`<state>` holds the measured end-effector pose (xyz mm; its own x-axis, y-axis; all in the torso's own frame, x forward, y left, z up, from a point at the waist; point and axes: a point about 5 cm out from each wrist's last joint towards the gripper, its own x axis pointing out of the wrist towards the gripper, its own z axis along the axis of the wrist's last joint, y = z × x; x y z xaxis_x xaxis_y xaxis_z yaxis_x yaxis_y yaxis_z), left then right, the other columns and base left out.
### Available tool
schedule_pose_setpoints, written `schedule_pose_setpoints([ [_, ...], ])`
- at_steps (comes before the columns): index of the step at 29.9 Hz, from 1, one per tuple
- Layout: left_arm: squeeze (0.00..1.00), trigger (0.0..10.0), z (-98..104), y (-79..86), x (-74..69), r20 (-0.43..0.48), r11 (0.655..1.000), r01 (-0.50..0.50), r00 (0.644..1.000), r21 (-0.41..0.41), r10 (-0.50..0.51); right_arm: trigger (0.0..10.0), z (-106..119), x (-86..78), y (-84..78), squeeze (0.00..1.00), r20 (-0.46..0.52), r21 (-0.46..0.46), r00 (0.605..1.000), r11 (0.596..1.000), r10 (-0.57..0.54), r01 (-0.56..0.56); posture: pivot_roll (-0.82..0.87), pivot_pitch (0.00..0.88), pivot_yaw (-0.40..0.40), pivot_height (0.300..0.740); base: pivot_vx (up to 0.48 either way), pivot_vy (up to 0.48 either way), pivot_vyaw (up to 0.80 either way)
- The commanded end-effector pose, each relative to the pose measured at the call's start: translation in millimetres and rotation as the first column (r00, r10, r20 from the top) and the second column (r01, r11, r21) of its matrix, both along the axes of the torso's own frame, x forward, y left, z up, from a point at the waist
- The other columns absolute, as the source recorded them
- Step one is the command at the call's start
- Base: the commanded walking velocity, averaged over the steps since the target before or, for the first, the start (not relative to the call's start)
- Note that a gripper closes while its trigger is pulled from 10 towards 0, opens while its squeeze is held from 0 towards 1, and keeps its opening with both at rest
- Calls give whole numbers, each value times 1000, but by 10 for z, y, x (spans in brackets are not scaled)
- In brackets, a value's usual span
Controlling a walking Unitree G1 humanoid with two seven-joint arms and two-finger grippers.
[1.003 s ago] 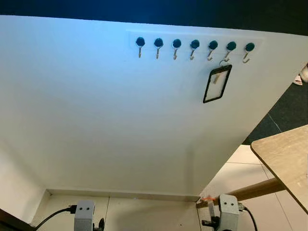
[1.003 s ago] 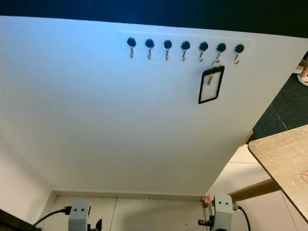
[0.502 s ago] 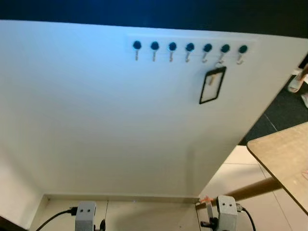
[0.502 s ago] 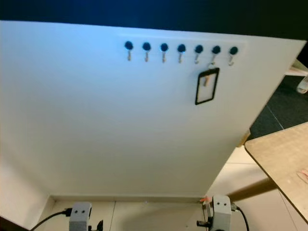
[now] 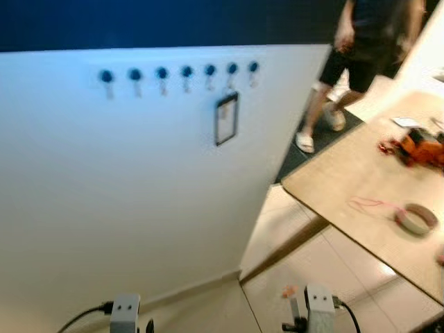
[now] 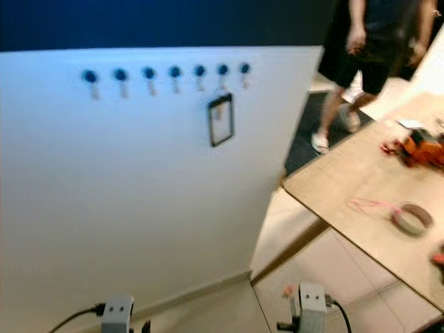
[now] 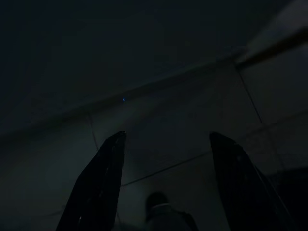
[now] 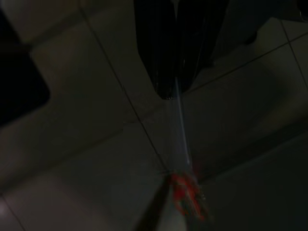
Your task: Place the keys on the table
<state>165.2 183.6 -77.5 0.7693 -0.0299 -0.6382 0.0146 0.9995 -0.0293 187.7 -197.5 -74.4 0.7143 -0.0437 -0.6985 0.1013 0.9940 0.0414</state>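
Observation:
My right gripper (image 8: 172, 94) hangs low over the tiled floor, shut on a pale strap. A red-orange key tag (image 8: 186, 196) dangles from that strap, and I take this bundle for the keys. The same orange bit (image 5: 287, 292) peeks out beside my right wrist (image 5: 319, 306). The wooden table (image 5: 340, 182) stands ahead on the right, well above the gripper. My left gripper (image 7: 166, 138) hangs idle in the dark, open with nothing between its fingers.
A white panel (image 5: 125, 194) with a row of dark hooks (image 5: 184, 71) and a black-framed card holder (image 5: 226, 118) stands to the left. The table carries a tape roll (image 5: 415, 218), a pink cord (image 5: 368, 203) and an orange object (image 5: 420, 147). A person (image 5: 355, 62) walks beyond the table.
The whole view has swung to the right, so the panel has slid left and the table top and a walking person have come into sight. Both arms still hang low.

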Motion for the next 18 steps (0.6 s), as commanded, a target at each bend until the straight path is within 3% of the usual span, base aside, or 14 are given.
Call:
schedule_pose_setpoints([
  [1,0,10000,-7,2,-18,-3,1000,8,1000,5,-8,10000,-15,-29,-24,0,-15,-4,1000,1000,4,-4,32,70,-36,740,0,0,-800],
  [18,0,10000,20,16,-8,41,1000,-24,999,-13,25,10000,-8,6,52,0,-13,-5,998,998,56,-56,50,85,-46,740,0,0,-800],
])
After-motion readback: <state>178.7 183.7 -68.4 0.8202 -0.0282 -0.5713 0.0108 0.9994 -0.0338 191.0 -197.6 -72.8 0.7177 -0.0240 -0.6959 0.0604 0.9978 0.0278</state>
